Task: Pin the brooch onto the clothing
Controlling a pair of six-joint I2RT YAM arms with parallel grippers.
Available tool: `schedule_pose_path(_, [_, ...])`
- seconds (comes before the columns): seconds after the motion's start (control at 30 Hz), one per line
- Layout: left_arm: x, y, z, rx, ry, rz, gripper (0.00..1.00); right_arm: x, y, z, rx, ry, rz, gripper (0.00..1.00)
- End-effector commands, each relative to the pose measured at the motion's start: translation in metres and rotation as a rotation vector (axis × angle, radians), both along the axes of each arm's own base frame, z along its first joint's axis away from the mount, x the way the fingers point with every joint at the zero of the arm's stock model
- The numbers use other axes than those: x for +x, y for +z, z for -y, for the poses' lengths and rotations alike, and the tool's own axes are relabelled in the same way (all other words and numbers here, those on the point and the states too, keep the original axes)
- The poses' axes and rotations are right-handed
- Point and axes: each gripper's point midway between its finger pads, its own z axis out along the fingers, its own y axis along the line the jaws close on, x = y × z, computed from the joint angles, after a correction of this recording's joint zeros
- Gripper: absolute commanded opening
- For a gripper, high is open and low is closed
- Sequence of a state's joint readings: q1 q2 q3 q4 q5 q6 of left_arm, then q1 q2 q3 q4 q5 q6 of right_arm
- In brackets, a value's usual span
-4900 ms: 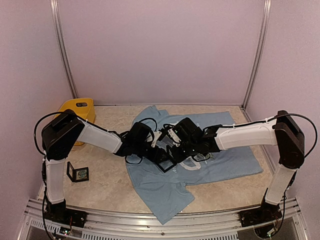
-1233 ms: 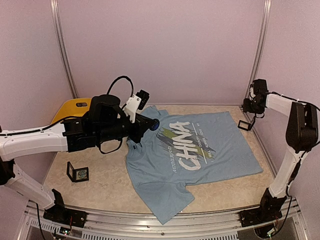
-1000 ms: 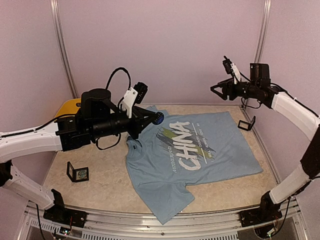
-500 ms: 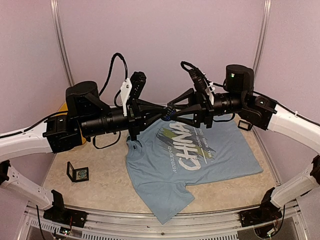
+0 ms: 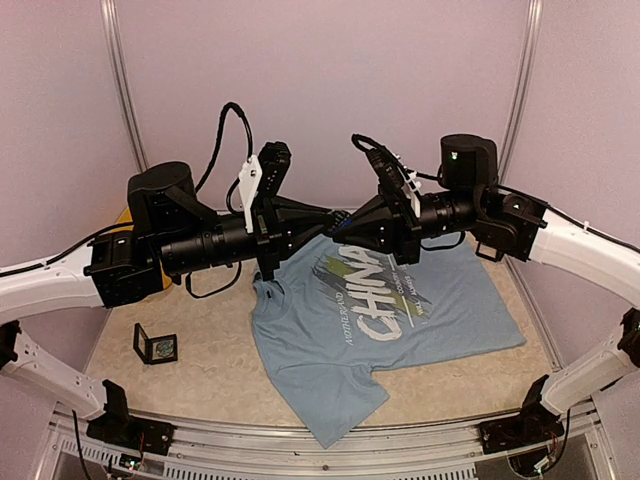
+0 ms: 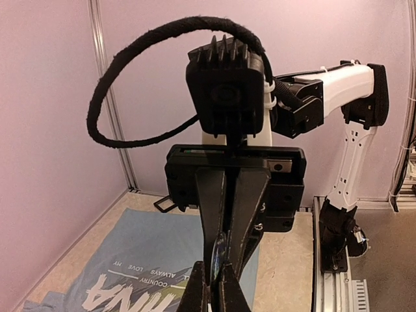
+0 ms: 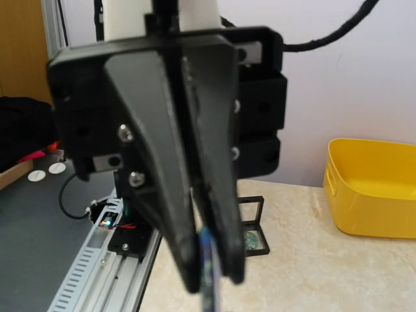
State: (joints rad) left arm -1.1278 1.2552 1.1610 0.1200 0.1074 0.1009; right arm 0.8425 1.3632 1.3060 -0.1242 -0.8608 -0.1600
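The clothing (image 5: pixel 400 310), a light blue T-shirt with white "CHINA" lettering, lies flat on the table; the left wrist view shows it too (image 6: pixel 130 260). Both arms are raised above it and meet tip to tip. The brooch (image 5: pixel 340 224), a small blue disc, is edge-on between them. My left gripper (image 5: pixel 328 222) is shut on the brooch (image 6: pixel 219 253). My right gripper (image 5: pixel 352 226) reaches in from the opposite side, its fingers (image 6: pixel 211 208) also shut on the disc. In the right wrist view the brooch (image 7: pixel 209 279) sits between the left gripper's fingers (image 7: pixel 185 260).
A yellow bin (image 7: pixel 374 188) stands at the back left, mostly hidden behind the left arm in the top view. A small black display frame (image 5: pixel 157 346) lies open on the table at the left. Another black frame (image 6: pixel 162 203) lies by the shirt's far right corner.
My right arm swung in from the far right corner to meet the left gripper in mid-air, and its jaws closed on the brooch. The left arm rose high, holding it.
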Motion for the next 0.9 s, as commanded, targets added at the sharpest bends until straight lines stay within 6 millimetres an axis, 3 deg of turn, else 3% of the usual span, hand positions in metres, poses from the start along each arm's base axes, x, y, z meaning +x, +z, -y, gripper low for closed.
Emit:
schedule_pose_path(0.0, [-0.004, 0.011, -0.002, -0.027, -0.002, 0.026, 0.00, -0.004, 0.006, 0.002, 0.015, 0.000, 0.017, 0.00])
schedule_pose_path(0.17, [-0.001, 0.008, -0.002, -0.021, 0.012, 0.015, 0.00, 0.004, 0.012, 0.005, 0.052, -0.077, 0.055, 0.00])
schedule_pose_path(0.2, [0.001, 0.009, -0.003, -0.027, 0.027, 0.010, 0.14, 0.014, 0.009, 0.006, 0.051, -0.138, 0.076, 0.00])
schedule_pose_path(0.23, [0.006, 0.010, -0.006, -0.037, 0.061, 0.004, 0.39, 0.028, 0.007, 0.009, 0.052, -0.224, 0.112, 0.00])
schedule_pose_path(0.3, [0.018, 0.017, -0.016, -0.069, 0.145, -0.010, 0.65, 0.060, -0.001, 0.020, 0.044, -0.425, 0.231, 0.00])
schedule_pose_path(0.4, [0.032, 0.025, -0.030, -0.109, 0.233, -0.064, 0.77, 0.108, -0.003, 0.053, 0.044, -0.766, 0.512, 0.00])
schedule_pose_path(0.47, [0.036, 0.024, -0.032, -0.123, 0.227, -0.126, 0.78, 0.124, 0.005, 0.075, 0.050, -0.936, 0.750, 0.00])
schedule_pose_path(0.53, [0.038, 0.022, -0.029, -0.133, 0.188, -0.194, 0.78, 0.121, 0.018, 0.088, 0.090, -1.015, 1.000, 0.00])
schedule_pose_path(0.6, [0.038, 0.018, -0.023, -0.131, 0.147, -0.257, 0.77, 0.104, 0.040, 0.094, 0.191, -1.052, 1.231, 0.00])
schedule_pose_path(0.77, [0.045, 0.016, -0.017, -0.144, 0.110, -0.369, 0.78, 0.079, 0.055, 0.085, 0.235, -1.079, 1.602, 0.00])
schedule_pose_path(0.87, [0.050, 0.015, -0.013, -0.159, 0.077, -0.430, 0.87, 0.072, 0.053, 0.070, 0.196, -1.076, 1.776, 0.00])
